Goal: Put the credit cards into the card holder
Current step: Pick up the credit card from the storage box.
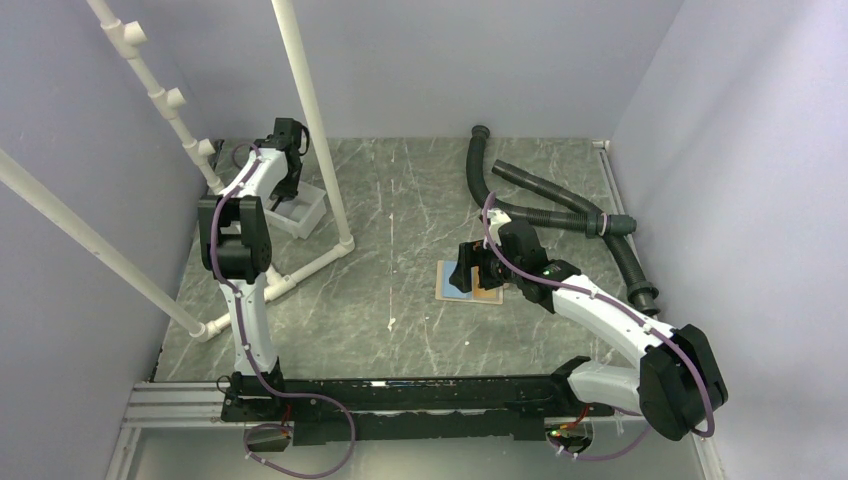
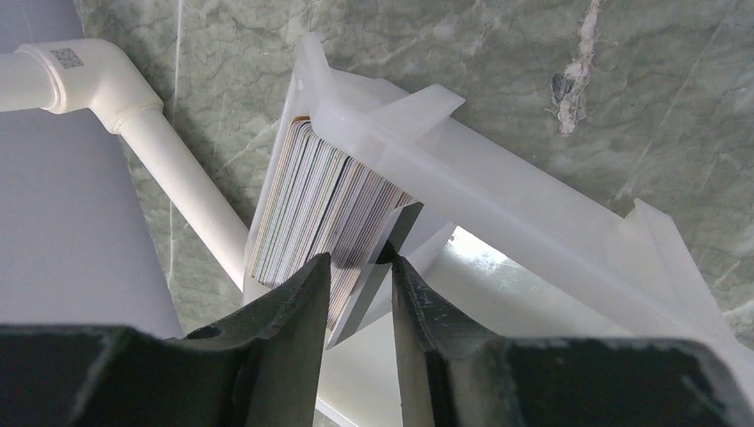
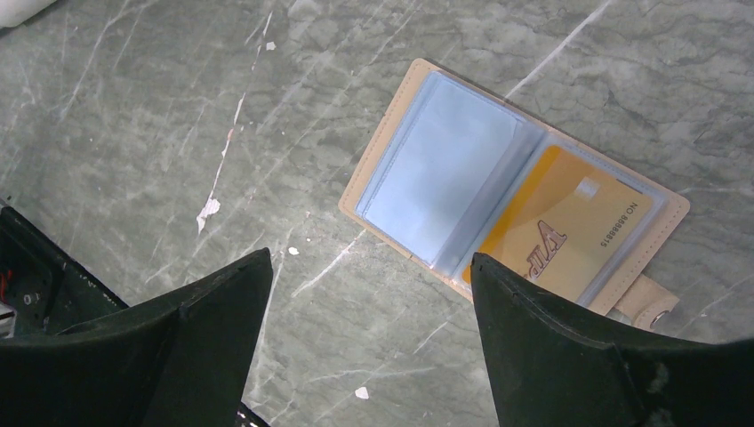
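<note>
A white tray (image 1: 318,206) sits near the far left corner of the table (image 1: 420,200), with credit cards (image 2: 311,196) on edge inside. The card holder (image 3: 445,169) lies open mid-table, a golden card (image 3: 560,231) pocketed, below the right gripper (image 3: 369,258), jaws wide apart. The left gripper (image 2: 360,260) straddles one dark card (image 2: 400,228); whether it clamps is unclear.

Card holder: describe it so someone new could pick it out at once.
On the green marble table, look right of centre, under the right pincer. The card holder lies open and flat: a tan wallet with pale blue clear sleeves, one holding a gold card, unlike the white tray far left.
</note>
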{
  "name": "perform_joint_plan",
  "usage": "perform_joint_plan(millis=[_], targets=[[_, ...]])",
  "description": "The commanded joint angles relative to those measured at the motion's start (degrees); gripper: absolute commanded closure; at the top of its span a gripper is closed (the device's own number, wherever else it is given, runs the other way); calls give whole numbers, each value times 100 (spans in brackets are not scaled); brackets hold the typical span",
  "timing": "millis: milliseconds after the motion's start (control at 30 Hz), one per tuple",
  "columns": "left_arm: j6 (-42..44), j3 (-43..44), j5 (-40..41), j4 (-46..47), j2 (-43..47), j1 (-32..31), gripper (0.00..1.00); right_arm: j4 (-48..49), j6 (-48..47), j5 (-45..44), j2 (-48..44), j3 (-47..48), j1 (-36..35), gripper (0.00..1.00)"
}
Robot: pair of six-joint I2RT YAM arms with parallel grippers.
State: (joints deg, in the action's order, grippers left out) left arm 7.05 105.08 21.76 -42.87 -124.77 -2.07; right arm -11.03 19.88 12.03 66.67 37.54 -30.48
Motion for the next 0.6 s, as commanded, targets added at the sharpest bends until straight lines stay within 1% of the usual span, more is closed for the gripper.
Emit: perform_joint_plan(millis=[0,133,233,400,467,567], targets=[[86,258,253,-63,181,-37,64,262,-59,-64,-40,3,-28,15],[86,281,283,-89,205,-74,67,264,-54,-61,-28,-1,-28,15],[71,285,276,-98,231,-75,72,244,-54,-69,-32,5,-28,15],[35,315,230,-125,268,-88,77,253,-59,-78,-32,0,-28,15],[47,319,247,-131,269,-84,81,246,-54,-78,-31,4,-28,15],[23,338,223,-166,268,-85,83,244,-54,-78,-26,4,-28,15]])
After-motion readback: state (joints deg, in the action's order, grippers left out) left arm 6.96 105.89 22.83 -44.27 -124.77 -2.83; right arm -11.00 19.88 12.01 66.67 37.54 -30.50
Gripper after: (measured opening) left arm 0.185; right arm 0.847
